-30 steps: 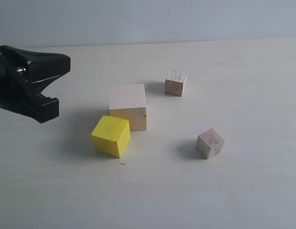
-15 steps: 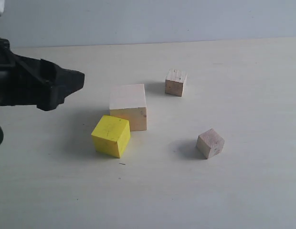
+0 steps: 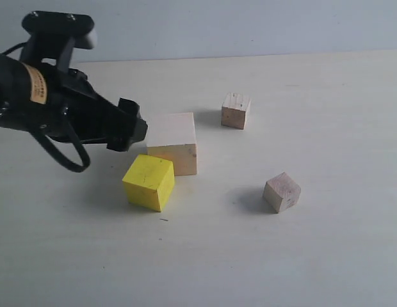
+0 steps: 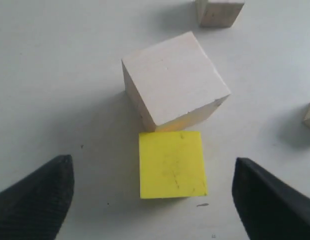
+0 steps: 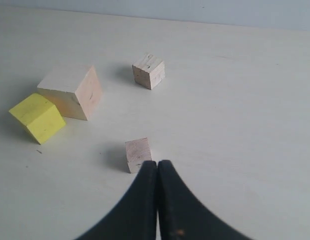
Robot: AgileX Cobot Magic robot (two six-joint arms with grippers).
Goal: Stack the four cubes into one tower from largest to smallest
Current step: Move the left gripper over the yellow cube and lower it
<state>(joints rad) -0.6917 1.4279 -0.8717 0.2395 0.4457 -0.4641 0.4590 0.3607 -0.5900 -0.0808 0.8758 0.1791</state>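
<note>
While the medium bright yellow cube [image 4: 171, 164] rested on the table [image 3: 314, 256] hard beside the large pale wooden cube [image 4: 174, 77], it lay just ahead of the black left gripper [image 4: 152, 167], between its wide-spread jaws and square to them. The right gripper [image 5: 157, 165], pressed shut, hung well apart.

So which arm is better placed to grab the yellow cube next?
Left. The left gripper is open and hangs just by the yellow cube, which sits between its fingers in the wrist view. The right gripper is shut and farther off, in front of a small cube.
</note>
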